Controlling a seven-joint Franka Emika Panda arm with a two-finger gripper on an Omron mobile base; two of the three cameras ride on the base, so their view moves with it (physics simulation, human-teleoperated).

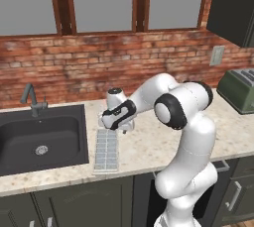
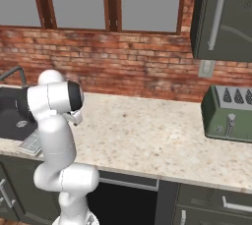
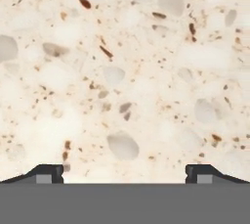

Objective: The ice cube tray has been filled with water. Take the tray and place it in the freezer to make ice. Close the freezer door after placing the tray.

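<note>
the ice cube tray (image 1: 106, 150) lies flat on the speckled surface (image 1: 163, 141), long side running away from the front edge, just beside the right rim of the dark sink (image 1: 42, 139). in the right base view a corner of the tray (image 2: 30, 144) shows low at the left, partly behind the arm (image 2: 56, 135).

the hand (image 1: 125, 128) sits low over the surface at the tray's far end, a little to its right; whether it touches the tray's corner cannot be told from here. in the hand view the two fingertips (image 3: 46, 173) stand wide apart with bare speckled stone between them, so the hand is open and empty, and nothing of the tray lies between the fingers.

step in hand, as judged: the approach to the pick-up; the tray is not yet grasped. the freezer and its door are not part of this scene.

next move calls for: shifting the hand over the tray so a rim sits between the fingers, then closing on it. the tray holds water, so it should be lifted level and carried slowly. the base would then need to drive to the freezer.

further out: a faucet (image 1: 31, 98) behind the sink, a brick wall (image 1: 124, 62) with windows, a green toaster (image 1: 239, 90) at the far right.
</note>
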